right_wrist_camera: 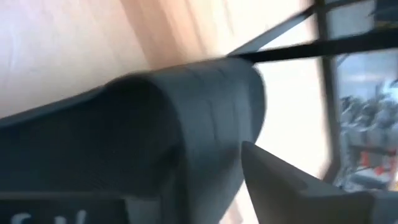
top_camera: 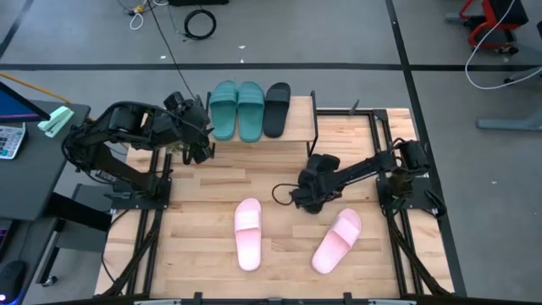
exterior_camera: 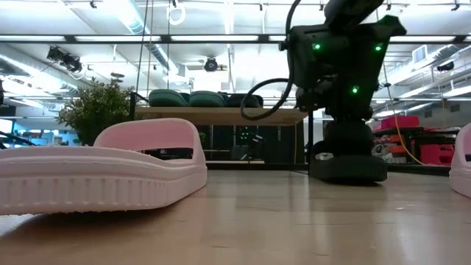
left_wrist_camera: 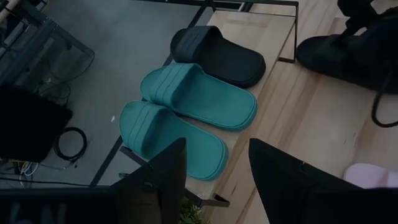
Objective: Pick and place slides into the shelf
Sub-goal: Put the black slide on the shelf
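Right gripper [top_camera: 306,196] low over mid-table, fingers spread at a black slide [right_wrist_camera: 186,124], grip unclear, left gripper [top_camera: 201,149] open beside the shelf [top_camera: 301,119], where two teal slides [top_camera: 237,110] and one black slide [top_camera: 277,108] lie parallel, long axes pointing away, two pink slides [top_camera: 247,234] on the table [top_camera: 203,229] in front.

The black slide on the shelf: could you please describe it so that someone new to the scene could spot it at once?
Find the shelf, the small light wooden board at the table's far edge. Three slides lie side by side on it. The black slide is the end one nearest the right arm's side, beside two teal slides, and is the only dark one there.
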Robot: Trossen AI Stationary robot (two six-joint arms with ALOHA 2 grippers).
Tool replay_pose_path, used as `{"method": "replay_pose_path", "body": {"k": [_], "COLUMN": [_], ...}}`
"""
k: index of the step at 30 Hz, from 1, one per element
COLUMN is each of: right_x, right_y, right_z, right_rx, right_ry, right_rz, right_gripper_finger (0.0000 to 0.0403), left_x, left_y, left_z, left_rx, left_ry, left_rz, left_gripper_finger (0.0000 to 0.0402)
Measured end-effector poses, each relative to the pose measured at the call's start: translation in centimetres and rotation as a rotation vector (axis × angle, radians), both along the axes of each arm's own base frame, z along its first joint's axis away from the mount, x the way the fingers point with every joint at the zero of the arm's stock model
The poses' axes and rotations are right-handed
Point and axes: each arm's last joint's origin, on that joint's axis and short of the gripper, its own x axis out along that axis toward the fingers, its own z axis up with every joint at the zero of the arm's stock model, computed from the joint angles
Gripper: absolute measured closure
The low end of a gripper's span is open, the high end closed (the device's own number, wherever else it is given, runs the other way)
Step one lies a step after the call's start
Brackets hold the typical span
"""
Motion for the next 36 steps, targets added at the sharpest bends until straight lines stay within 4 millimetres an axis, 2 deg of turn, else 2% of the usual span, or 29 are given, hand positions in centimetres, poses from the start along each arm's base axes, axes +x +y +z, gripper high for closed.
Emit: {"method": "replay_pose_path", "body": {"k": [3, 9, 13, 18, 23, 26, 32, 36], "right_x": [0.1, 0.2, 0.2, 0.9, 2.5, 3.4, 4.6, 5.0], "right_y": [-0.7, -1.1, -0.3, 2.5, 5.9, 7.1, 7.2, 6.4], "right_z": [-0.1, 0.0, 0.0, 1.0, 3.6, 5.8, 10.5, 13.4], "right_rx": [0.039, 0.046, 0.052, 0.068, 0.053, -0.021, -0.137, -0.25], "right_ry": [-0.003, -0.006, -0.015, -0.062, -0.145, -0.204, -0.239, -0.223], "right_rz": [-0.032, -0.043, -0.024, 0.061, 0.206, 0.258, 0.291, 0.307], "right_gripper_finger": [0.0281, 0.0387, 0.0384, 0.0392, 0.0393, 0.0393, 0.0393, 0.0393], "left_x": [0.0, 0.0, -0.1, -0.1, -0.1, -0.1, -0.1, -0.1], "left_y": [0.0, 0.0, 0.0, 0.0, 0.0, 0.0, 0.0, 0.0], "left_z": [0.0, 0.0, -0.1, -0.1, -0.1, -0.1, -0.1, -0.1], "left_rx": [0.0, 0.0, -0.002, -0.002, -0.002, -0.002, -0.003, -0.003], "left_ry": [0.0, 0.004, 0.01, 0.012, 0.012, 0.012, 0.011, 0.012], "left_rz": [0.0, 0.0, 0.004, 0.003, 0.003, 0.003, 0.004, 0.004], "left_gripper_finger": [0.0224, 0.0221, 0.0221, 0.0225, 0.0221, 0.0222, 0.0224, 0.0221]}}
